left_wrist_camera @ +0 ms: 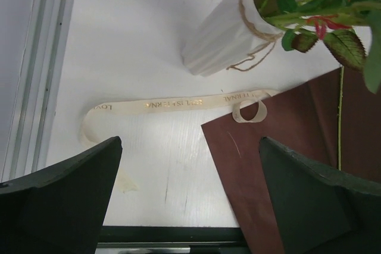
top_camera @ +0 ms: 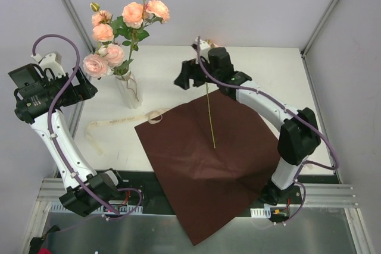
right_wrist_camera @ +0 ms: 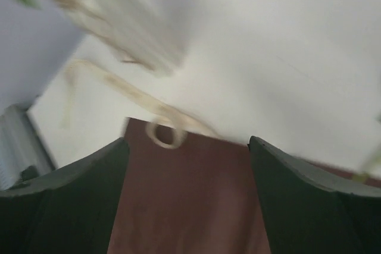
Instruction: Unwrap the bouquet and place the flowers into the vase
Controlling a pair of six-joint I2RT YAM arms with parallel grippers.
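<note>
The bouquet is undone: its dark red paper (top_camera: 208, 171) (left_wrist_camera: 286, 147) (right_wrist_camera: 184, 206) lies flat on the table, and the cream ribbon (top_camera: 119, 122) (left_wrist_camera: 172, 104) (right_wrist_camera: 164, 135) lies loose at its far-left corner. Several peach-pink flowers (top_camera: 122, 34) stand in the whitish vase (top_camera: 129, 90) (left_wrist_camera: 223, 40). One thin green stem (top_camera: 210, 117) (left_wrist_camera: 340, 117) lies on the paper, its top end hidden behind the right arm. My right gripper (top_camera: 186, 75) (right_wrist_camera: 189, 194) hangs open over the paper's far edge, holding nothing. My left gripper (top_camera: 86, 90) (left_wrist_camera: 190, 194) is open left of the vase.
The paper's near corner hangs over the table's front edge onto the metal rail (top_camera: 333, 194). Grey walls close in the back and both sides. The right wrist view is blurred.
</note>
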